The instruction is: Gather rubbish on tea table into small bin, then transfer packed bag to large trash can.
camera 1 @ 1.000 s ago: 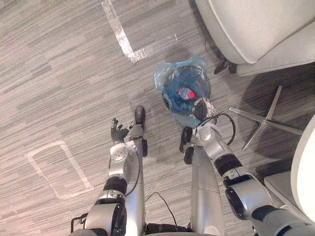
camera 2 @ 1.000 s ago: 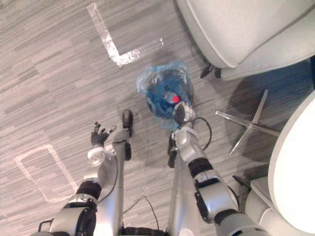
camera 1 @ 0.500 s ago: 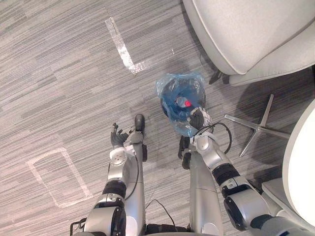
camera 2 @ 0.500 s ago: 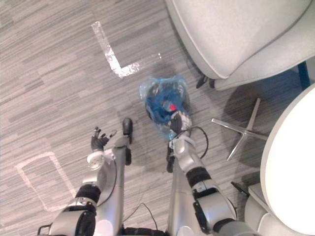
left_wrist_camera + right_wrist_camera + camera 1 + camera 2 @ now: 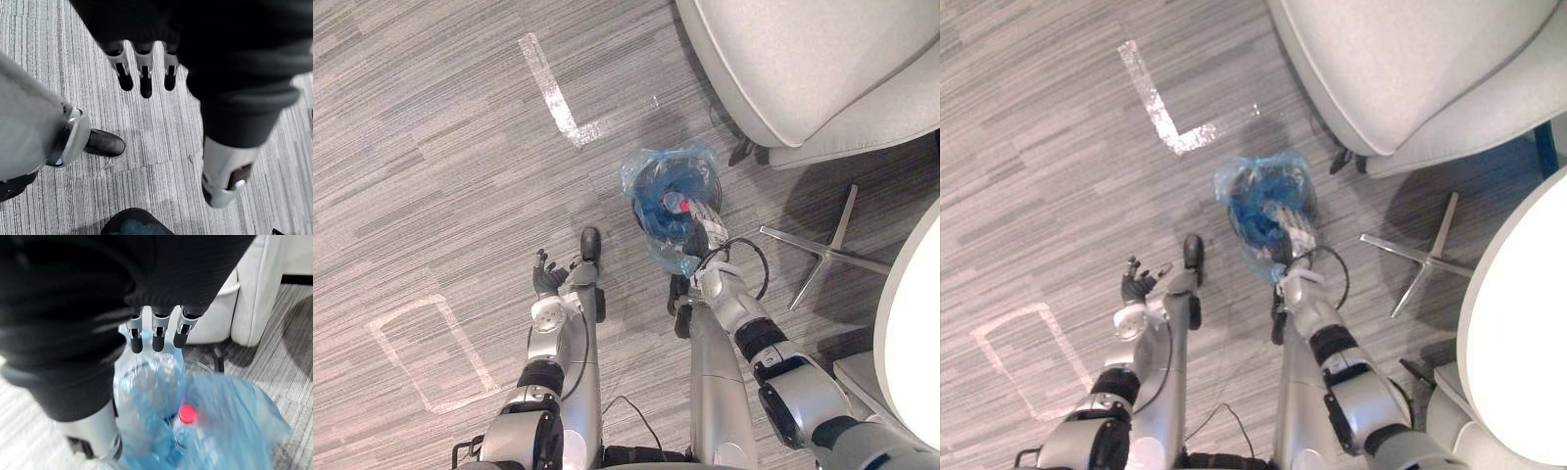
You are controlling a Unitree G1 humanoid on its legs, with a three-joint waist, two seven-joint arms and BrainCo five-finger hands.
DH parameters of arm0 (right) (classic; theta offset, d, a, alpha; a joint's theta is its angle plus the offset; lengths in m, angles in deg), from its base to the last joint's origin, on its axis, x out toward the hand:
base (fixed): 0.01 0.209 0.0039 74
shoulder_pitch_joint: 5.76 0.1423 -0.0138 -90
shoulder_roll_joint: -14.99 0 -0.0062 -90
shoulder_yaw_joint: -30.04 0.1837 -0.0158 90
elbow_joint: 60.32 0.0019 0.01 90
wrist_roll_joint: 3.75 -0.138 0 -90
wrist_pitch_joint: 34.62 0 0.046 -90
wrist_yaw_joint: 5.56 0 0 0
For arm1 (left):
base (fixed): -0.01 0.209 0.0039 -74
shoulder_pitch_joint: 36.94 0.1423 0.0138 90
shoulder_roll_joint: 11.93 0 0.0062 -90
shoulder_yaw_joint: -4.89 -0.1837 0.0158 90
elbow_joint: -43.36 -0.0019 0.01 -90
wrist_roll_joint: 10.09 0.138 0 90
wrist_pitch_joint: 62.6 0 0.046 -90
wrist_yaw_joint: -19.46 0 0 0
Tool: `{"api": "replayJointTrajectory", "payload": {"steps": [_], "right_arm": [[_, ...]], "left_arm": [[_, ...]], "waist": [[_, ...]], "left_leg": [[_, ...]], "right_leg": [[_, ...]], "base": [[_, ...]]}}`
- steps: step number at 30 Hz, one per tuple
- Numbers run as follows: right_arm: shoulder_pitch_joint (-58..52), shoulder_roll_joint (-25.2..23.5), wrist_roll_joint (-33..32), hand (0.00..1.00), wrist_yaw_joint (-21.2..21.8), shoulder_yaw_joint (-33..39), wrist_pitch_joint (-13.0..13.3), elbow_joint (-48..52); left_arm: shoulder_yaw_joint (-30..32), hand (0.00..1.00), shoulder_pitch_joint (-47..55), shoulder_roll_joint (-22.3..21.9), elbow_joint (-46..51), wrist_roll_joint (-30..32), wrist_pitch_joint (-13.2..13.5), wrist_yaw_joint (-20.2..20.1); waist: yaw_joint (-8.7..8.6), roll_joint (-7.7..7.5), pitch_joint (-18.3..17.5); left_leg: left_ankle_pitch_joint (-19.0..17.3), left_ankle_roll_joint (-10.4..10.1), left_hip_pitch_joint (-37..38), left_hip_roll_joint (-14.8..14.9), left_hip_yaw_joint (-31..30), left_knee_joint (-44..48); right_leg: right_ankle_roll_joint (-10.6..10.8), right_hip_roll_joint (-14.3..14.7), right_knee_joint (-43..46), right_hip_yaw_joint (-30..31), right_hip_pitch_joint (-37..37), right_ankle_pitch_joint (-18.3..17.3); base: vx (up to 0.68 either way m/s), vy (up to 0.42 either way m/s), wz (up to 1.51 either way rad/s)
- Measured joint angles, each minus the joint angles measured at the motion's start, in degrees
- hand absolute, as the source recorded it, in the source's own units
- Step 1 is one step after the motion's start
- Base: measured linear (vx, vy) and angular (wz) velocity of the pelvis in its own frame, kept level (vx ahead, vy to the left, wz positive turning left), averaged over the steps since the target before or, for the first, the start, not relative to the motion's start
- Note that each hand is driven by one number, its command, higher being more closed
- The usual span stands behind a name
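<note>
Hovering over the crinkled blue plastic bag (image 5: pixel 649 166) lining the small dark round bin (image 5: pixel 719 182) on the carpet, the right hand (image 5: pixel 704 221) holds its fingers straight and empty. It should bunch the bag's rim above the red-capped clear bottle (image 5: pixel 185 415) before closing. The left hand (image 5: pixel 546 275) hangs open.

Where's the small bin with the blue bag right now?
Left eye view: the small bin stands on the floor ahead and right of centre, just short of the grey armchair, with the right robot hand at its near rim.

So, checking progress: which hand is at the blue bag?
The right hand, fingers straight over the blue bag; the left hand hangs open above carpet, apart.
</note>
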Motion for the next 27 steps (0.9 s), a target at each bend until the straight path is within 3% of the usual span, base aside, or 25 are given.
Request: {"api": "replayJointTrajectory", "payload": {"steps": [4,7,17,22,27], "right_arm": [[-1.6,5.2,0.1,0.00,2.7,-6.0,1.8,7.4],[-1.8,7.4,0.1,0.00,4.4,-8.0,3.0,7.2],[-1.9,8.8,3.9,0.00,6.9,-13.8,5.1,4.3],[-2.5,7.6,4.7,0.00,7.0,-14.0,4.8,-0.1],[-2.7,4.5,4.7,0.00,6.3,-9.6,2.3,-5.1]], "left_arm": [[-0.7,0.00,-0.1,1.7,0.2,0.0,0.2,0.0],[-1.2,0.00,-0.1,1.9,0.4,0.0,0.1,-0.1],[-4.6,0.00,-0.1,3.4,0.3,0.0,0.2,-0.2],[-4.9,0.00,-0.2,3.7,0.1,0.0,0.3,-0.2],[-4.3,0.00,-1.1,3.7,-0.1,-0.1,0.9,0.0]], "waist": [[-0.25,-0.03,0.0],[-0.31,-0.03,0.0],[-0.36,-0.09,-0.1],[-0.38,-0.16,-0.1],[-0.36,-0.16,-0.1]], "left_leg": [[0.1,0.2,-2.4,0.7,0.1,0.0],[0.3,0.0,-2.6,0.6,0.3,0.2],[0.1,0.3,-0.7,0.7,1.1,-0.4],[0.3,0.5,-0.8,0.7,1.1,-0.9],[0.5,0.6,-1.2,0.3,0.7,-1.3]], "right_leg": [[0.2,0.7,-1.6,0.2,-1.7,1.2],[0.3,0.6,-1.7,0.4,-1.8,1.3],[0.3,0.7,-2.0,0.9,-0.5,1.4],[0.6,0.8,-2.9,0.9,-0.4,1.9],[0.6,0.4,-2.9,0.6,-0.8,1.9]], "base": [[0.02,0.017,-0.08],[0.05,0.004,0.00],[0.01,-0.006,-0.02],[0.00,0.000,0.00],[0.02,-0.007,0.06]]}}
